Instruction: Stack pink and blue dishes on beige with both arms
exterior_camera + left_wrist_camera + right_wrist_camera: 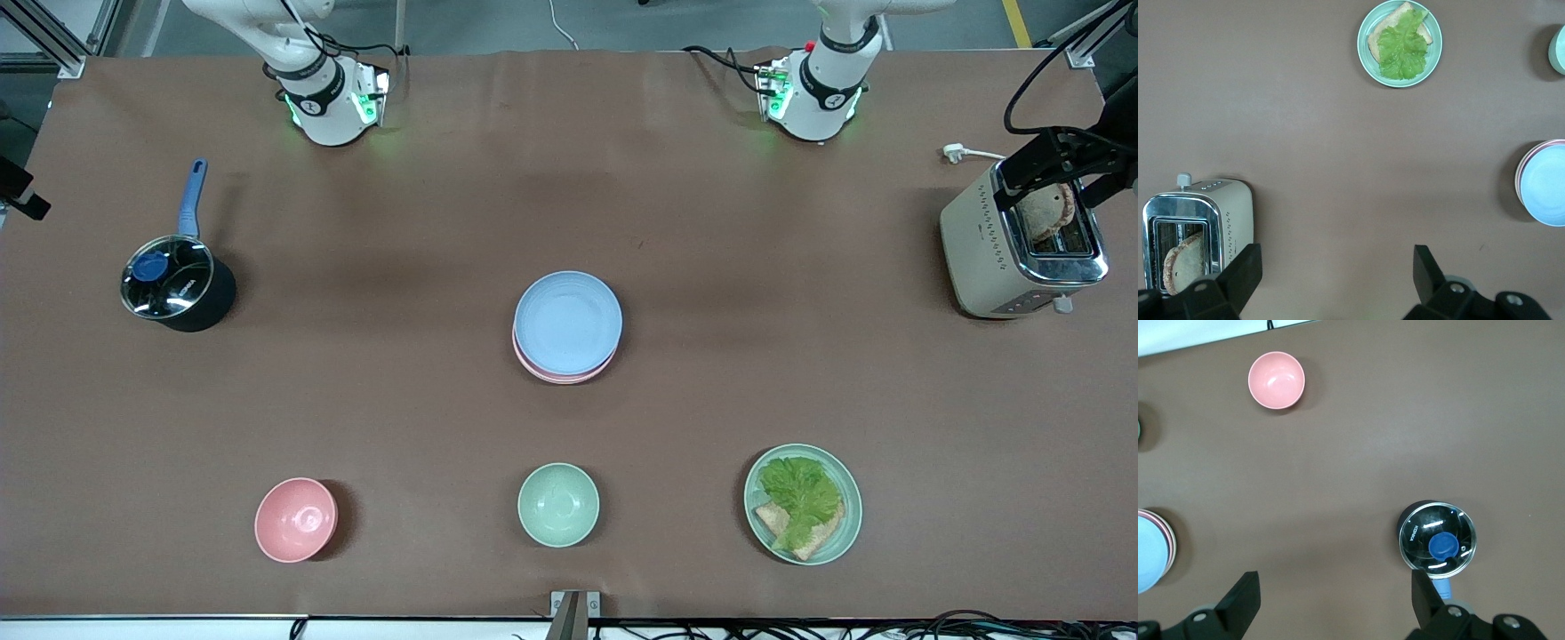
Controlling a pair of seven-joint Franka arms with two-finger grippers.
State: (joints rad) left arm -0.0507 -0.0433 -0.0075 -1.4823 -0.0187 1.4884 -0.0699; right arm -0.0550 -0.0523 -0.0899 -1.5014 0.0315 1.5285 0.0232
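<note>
The blue plate (pixel 567 321) sits on the pink plate (pixel 560 372) at mid-table, roughly midway between my two arms; a beige plate shows beneath them. My left gripper (pixel 1331 283) hangs high, fingers wide and empty, by the toaster (pixel 1022 244) at its end of the table. My right gripper (pixel 1331 603), equally wide and empty, hangs above the lidded saucepan (pixel 175 286).

White arms (pixel 324 98), black bands, green lights, cables

light blue plate (pixel 567 322), pink plate (pixel 562 374), perhaps beige beneath
</note>
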